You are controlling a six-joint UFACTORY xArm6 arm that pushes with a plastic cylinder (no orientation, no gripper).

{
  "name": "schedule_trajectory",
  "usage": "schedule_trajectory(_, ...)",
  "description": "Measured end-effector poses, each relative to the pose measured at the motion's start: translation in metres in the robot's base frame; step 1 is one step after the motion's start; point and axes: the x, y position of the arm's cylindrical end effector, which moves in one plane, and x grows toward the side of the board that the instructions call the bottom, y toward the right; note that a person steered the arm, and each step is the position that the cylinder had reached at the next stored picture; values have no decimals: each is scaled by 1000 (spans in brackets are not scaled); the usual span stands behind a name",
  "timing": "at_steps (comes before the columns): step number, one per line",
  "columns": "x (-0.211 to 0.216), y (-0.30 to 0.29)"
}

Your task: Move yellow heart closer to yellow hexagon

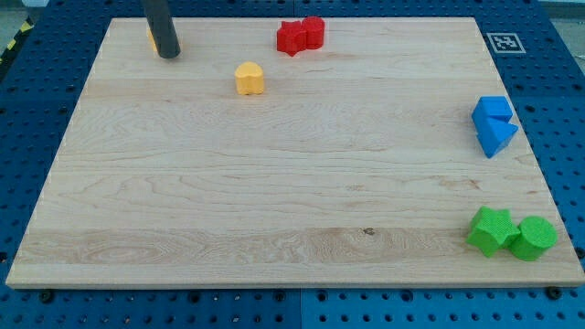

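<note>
A yellow heart lies on the wooden board near the view's top, left of centre. A second yellow block, likely the hexagon, sits at the top left, mostly hidden behind my rod. My tip rests on the board right beside that hidden yellow block, touching or nearly touching it. The tip is about 90 pixels to the left of the heart and slightly above it.
Two red blocks sit together at the view's top centre. Two blue blocks sit at the right edge. A green star and a green round block sit at the bottom right. A marker tag lies off the board, top right.
</note>
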Motion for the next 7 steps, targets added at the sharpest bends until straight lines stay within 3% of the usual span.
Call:
schedule_trajectory(3, 100, 45)
schedule_trajectory(7, 123, 51)
